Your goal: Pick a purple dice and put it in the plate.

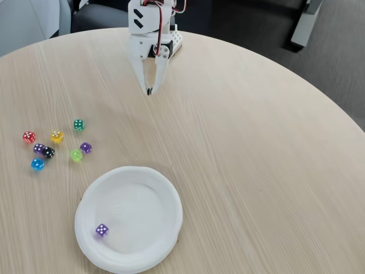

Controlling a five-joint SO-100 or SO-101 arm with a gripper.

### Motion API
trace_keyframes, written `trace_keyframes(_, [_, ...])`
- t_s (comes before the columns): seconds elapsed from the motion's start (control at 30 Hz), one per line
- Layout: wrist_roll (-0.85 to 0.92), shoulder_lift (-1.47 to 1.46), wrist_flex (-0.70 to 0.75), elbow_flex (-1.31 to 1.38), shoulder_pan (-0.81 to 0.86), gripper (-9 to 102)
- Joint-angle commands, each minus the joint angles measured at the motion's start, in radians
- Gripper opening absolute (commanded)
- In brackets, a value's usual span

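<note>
in the fixed view the hand (150,90) hangs with fingers together and empty over the counter (256,171), one purple dice (85,148) lying well down-left of it among the coloured dice, another purple dice (102,230) lying in the plate (165,197) well below it.

Purple dice (102,230) sits in plate (165,194) near tabletop's (256,171) front edge; gripper (150,90) jaws closed, empty, by far edge.
</note>
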State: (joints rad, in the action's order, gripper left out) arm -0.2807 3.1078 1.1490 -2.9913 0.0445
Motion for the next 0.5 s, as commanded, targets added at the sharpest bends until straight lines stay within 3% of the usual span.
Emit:
trace_keyframes(0.0, [-0.012, 0.005, 0.0, 0.005, -0.006, 1])
trace_keyframes(0.47, [-0.009, 0.005, 0.0, 0.005, -0.005, 1])
